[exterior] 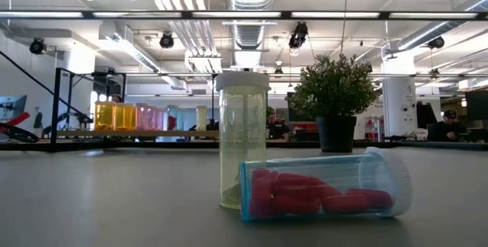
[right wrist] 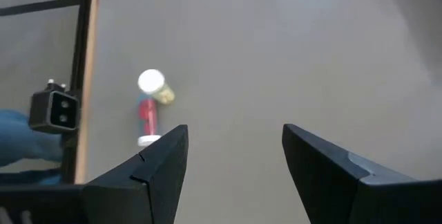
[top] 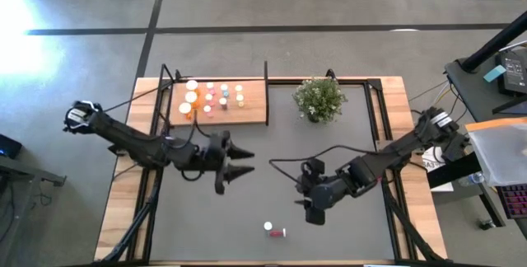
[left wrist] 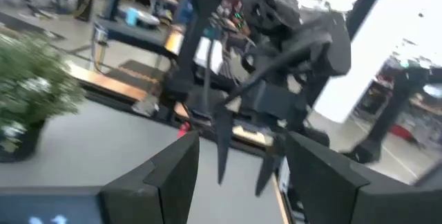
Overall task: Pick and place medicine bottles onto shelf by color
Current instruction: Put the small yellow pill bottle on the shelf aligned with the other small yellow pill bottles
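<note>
Grey worktop [top: 247, 217]: yellow bottle [top: 268, 227] upright, touching a red bottle [top: 280, 233] on its side, far from shelf [top: 251, 110]. Right claw [top: 316, 214] near them, open, empty; left claw [top: 239, 161] parted, empty. Risk: descending fingers topple one, roll the other

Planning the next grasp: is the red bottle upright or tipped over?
Tipped over: the red bottle lies on its side on the mat, beside the upright yellow bottle.
</note>
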